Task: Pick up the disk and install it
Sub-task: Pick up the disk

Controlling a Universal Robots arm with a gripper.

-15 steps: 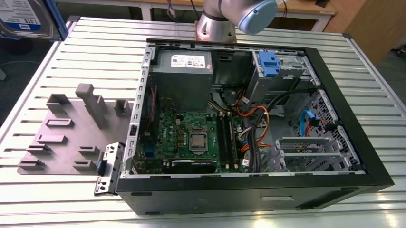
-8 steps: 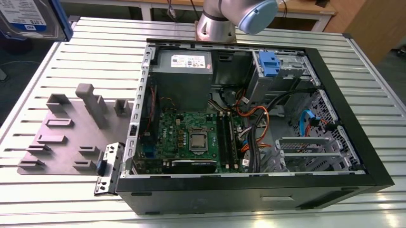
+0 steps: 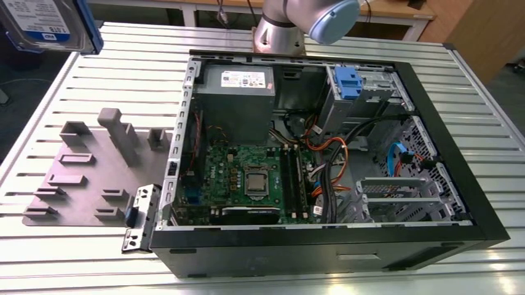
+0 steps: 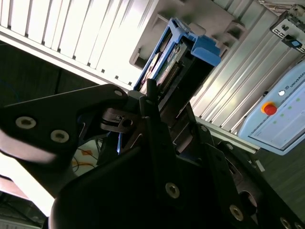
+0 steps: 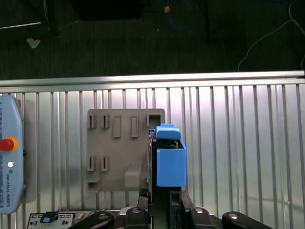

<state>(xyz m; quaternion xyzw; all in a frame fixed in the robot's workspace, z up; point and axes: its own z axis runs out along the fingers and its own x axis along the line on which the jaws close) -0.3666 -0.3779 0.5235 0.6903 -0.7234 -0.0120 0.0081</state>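
Note:
The disk point(image 3: 48, 24), silver with a white-and-blue label and a blue bracket, hangs in the air at the top of the exterior view's left. In the first wrist view the disk point(image 5: 169, 161) shows edge-on, with its blue bracket over the edge of the grey holder plate point(image 5: 119, 148). My gripper point(image 5: 161, 202) is shut on the disk's near end. The second wrist view has the black fingers point(image 4: 151, 102) clamped on the disk point(image 4: 177, 59). The open computer case point(image 3: 459, 178) lies on the table, away from the disk.
Inside the case, a drive bay with a blue latch point(image 3: 348, 83) sits at the far corner, beside the power supply point(image 3: 238, 83) and loose cables. The grey holder plate point(image 3: 86, 175) lies beside the case. A teach pendant point(image 5: 9, 157) rests on the slatted table point(image 5: 238, 143).

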